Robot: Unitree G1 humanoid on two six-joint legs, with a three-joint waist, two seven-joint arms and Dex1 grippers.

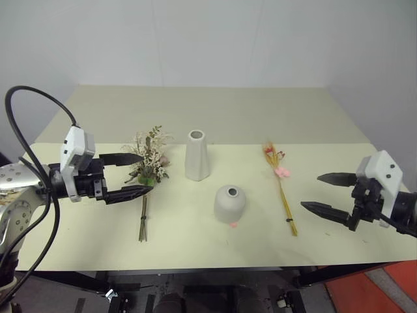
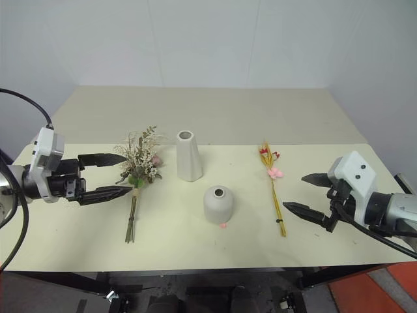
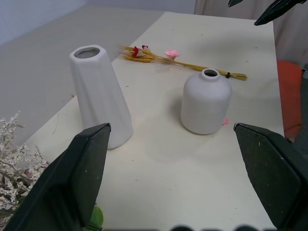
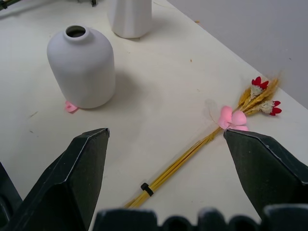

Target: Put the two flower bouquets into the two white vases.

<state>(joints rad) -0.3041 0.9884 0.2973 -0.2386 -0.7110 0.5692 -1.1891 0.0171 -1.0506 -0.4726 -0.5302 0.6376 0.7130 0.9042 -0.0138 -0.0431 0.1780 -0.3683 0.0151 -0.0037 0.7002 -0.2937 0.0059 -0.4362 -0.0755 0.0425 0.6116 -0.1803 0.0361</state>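
Nothing placed yet: both bouquets flat on the cream table (image 1: 215,111), both vases upright and empty near its middle.

Left gripper (image 1: 130,175) released, black fingers spread wide, holding nothing, poised over the table's left side and aimed inward at the bushy bouquet (image 1: 149,163). Head of that bunch just beside the fingertips, seemingly in line with the gap between them; thin dark stems trailing from the head toward the front edge, so long axis roughly back to front. Clearly the nearer arm for this one, and still higher than the blooms.

Right gripper (image 1: 324,193) likewise released and empty, fingers wide apart, near the right edge. Slim bouquet (image 1: 281,189) a short way inward of its tips, blossoms toward the back edge, bound stem ends toward the front, axis slightly slanted. Nearer arm for this one.

Tall vase (image 1: 196,155): matte white ceramic, tapered, faceted, narrow open mouth; between the two bunches, closer to the bushy one. Squat vase (image 1: 229,203): matte white, rounded dome, small mouth, nearer the front edge, a loose pink petal (image 1: 233,224) at its base.

Bushy bunch: brittle cream sprigs, pink rose, green leaves. Slim bunch: stiff yellow wheat-like stalks, small pink and red blossoms, a dark tie.
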